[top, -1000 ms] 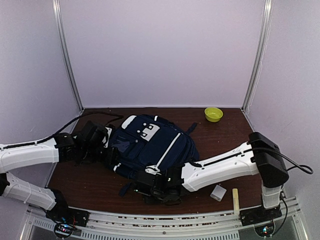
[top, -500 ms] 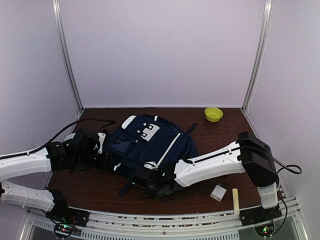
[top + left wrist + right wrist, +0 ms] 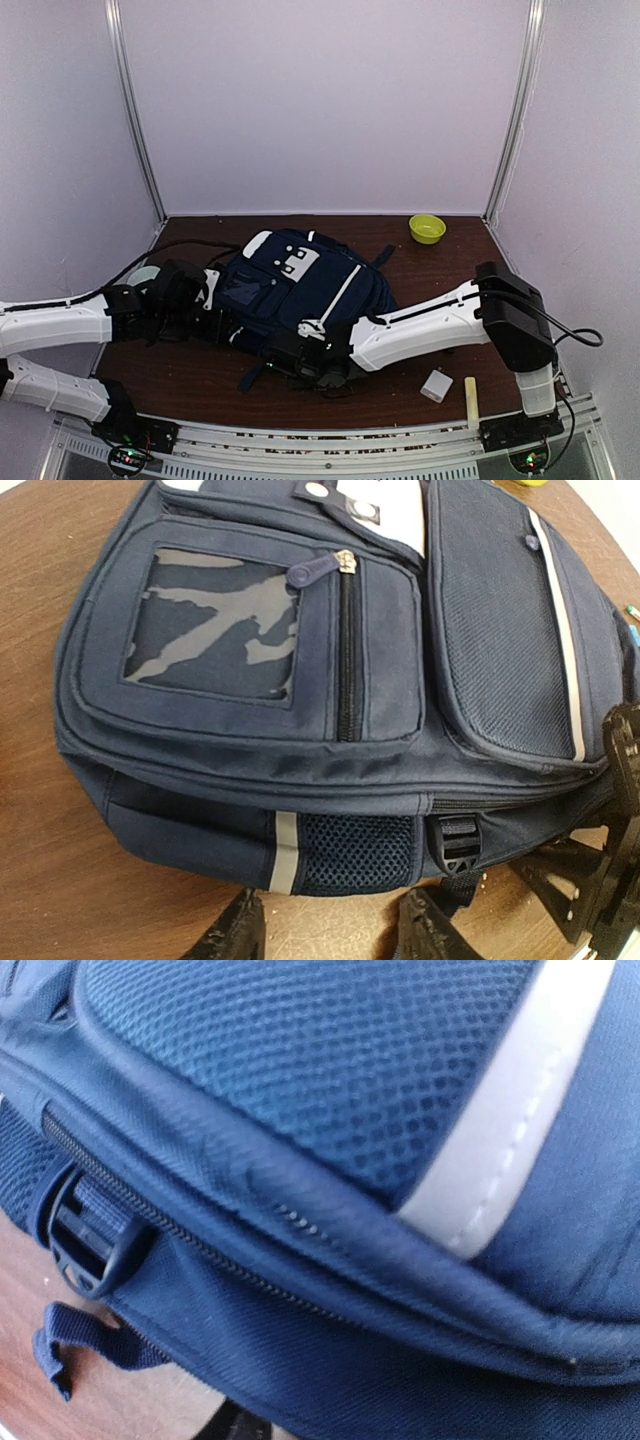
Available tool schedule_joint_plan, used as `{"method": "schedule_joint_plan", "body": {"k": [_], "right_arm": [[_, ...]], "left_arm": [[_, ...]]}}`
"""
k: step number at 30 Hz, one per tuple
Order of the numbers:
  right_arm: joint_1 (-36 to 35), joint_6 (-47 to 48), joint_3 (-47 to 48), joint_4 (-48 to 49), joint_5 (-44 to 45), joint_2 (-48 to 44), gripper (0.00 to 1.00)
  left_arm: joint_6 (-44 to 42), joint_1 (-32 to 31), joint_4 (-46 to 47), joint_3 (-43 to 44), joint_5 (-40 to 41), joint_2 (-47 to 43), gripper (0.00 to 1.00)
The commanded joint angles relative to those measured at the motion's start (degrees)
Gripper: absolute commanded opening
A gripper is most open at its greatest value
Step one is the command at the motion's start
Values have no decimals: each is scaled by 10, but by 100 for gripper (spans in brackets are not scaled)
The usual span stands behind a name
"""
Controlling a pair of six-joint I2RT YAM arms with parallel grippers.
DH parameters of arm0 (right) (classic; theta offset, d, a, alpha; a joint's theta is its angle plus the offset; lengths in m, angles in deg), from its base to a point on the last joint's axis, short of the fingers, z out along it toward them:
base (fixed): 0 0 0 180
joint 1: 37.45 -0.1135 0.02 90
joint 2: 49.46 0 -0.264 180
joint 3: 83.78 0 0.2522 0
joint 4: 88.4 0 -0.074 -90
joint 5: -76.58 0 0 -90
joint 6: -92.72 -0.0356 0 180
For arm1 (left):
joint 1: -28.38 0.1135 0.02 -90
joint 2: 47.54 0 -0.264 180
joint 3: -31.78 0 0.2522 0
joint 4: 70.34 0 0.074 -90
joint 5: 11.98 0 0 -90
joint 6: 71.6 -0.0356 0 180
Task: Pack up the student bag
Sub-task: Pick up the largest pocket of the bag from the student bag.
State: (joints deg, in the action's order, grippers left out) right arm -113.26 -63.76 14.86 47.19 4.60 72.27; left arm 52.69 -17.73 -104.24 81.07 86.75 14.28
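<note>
The student bag (image 3: 300, 285), navy with a white stripe and a white dotted patch, lies flat in the middle of the table. My left gripper (image 3: 212, 308) is at its left side. In the left wrist view this gripper (image 3: 330, 935) is open over bare table, just short of the bag's (image 3: 340, 730) mesh side pocket. My right gripper (image 3: 312, 362) is pressed against the bag's near edge. The right wrist view is filled by bag fabric (image 3: 330, 1210) with its zip and a strap buckle (image 3: 85, 1235). Only one dark finger (image 3: 237, 1426) shows under the fabric, so its jaws are hidden.
A green bowl (image 3: 427, 228) stands at the back right. A small white box (image 3: 436, 385) and a pale stick (image 3: 470, 398) lie near the front right edge. The right arm's black wrist (image 3: 610, 880) shows beside the bag.
My right arm has pushed left and in against the bag's near edge. My left gripper has dropped nearer the table at the bag's left side.
</note>
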Motion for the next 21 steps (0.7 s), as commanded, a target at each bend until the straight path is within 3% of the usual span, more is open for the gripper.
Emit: {"method": "schedule_joint_plan", "body": {"k": [1,11,16,21], "right_arm": [[25,-35,-30,-20,38,1,36],[30,-16,-31,-7,41,-6,1],[23,25,-58,40,7,-41,0],[15,50,-129,80,-7,-134,0]], "left_arm": [[-6,3,44,5,-19,13,47],[-24,3,65,-8,-47,12,46],[-53,2,80,-9,-83,9,46],[-82,-6,100,-20,-123,1,46]]}}
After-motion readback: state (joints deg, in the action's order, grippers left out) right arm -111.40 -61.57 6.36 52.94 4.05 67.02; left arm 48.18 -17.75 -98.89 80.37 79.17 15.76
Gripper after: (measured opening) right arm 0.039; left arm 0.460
